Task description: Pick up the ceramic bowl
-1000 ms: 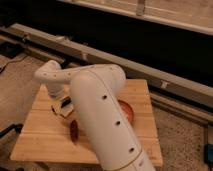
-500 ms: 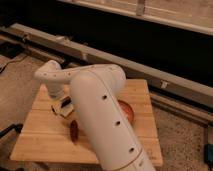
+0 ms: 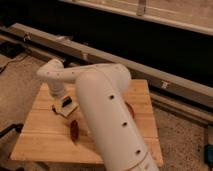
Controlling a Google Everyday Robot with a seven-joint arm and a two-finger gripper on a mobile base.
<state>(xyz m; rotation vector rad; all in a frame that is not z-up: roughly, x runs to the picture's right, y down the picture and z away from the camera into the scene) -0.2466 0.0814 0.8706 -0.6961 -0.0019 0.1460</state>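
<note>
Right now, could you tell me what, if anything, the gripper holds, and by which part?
Nothing that shows: the gripper hovers over the table; the arm hides most of the ceramic bowl.

Prob. lab: wood table (image 3: 45, 135), concrete floor (image 3: 182, 132).

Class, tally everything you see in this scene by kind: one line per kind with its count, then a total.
Wooden table: 1
Ceramic bowl, orange-red, mostly hidden behind the arm: 1
Robot arm, white: 1
Gripper, over the table's left part, jaws open, holding nothing: 1
Dark red oval object: 1
Black block: 1
White pad: 1
Total: 7
</note>
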